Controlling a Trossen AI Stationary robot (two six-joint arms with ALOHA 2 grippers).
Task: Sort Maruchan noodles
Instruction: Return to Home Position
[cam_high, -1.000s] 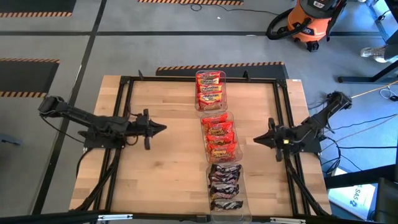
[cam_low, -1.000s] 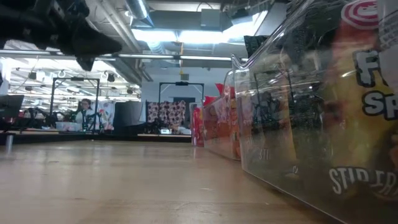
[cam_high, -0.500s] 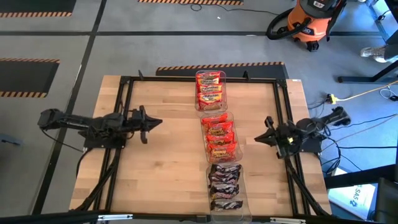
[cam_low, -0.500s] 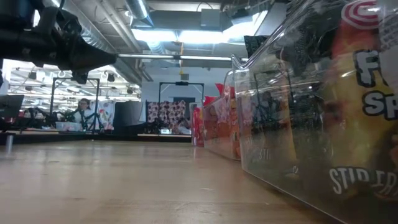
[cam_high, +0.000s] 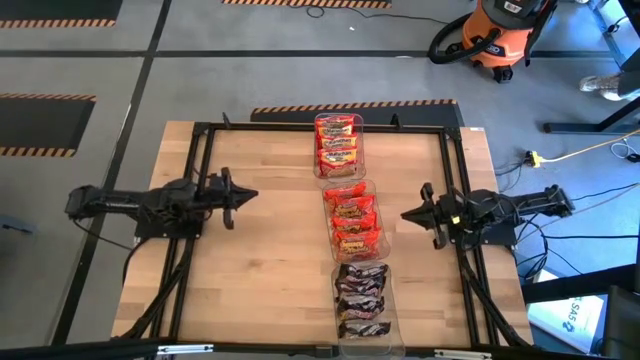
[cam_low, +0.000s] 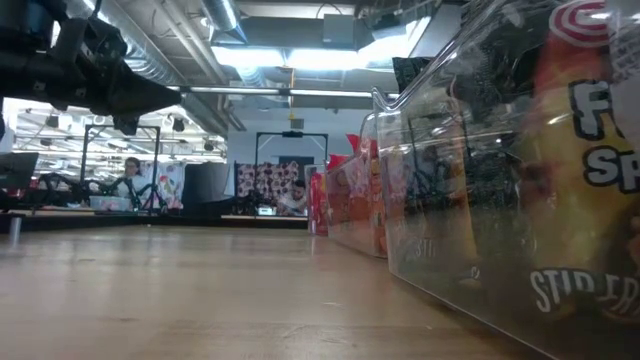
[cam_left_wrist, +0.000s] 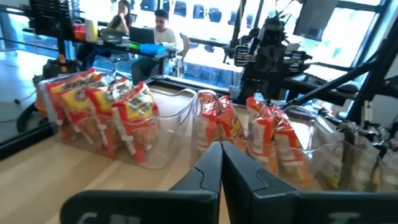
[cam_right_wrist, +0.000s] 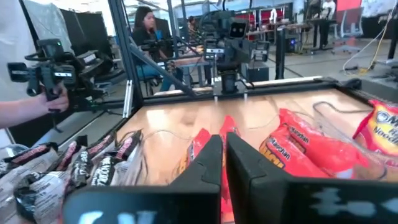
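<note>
Noodles (cam_high: 352, 212) in bins (cam_high: 380, 215), between left jaws and right jaws

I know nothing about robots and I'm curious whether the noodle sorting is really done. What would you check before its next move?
1. Packets outside the bins: none seen on the table from above: ok.
2. One colour per bin: red-yellow packets in the far bin, orange packets in the middle bin, dark packets in the near bin: ok.
3. Left gripper shut and holding nothing: ok.
4. Right gripper shut and holding nothing: ok.
5. Both grippers apart from the bins: ok.
6. People clear of the table: cannot tell; a hand shows beyond its edge.
</note>
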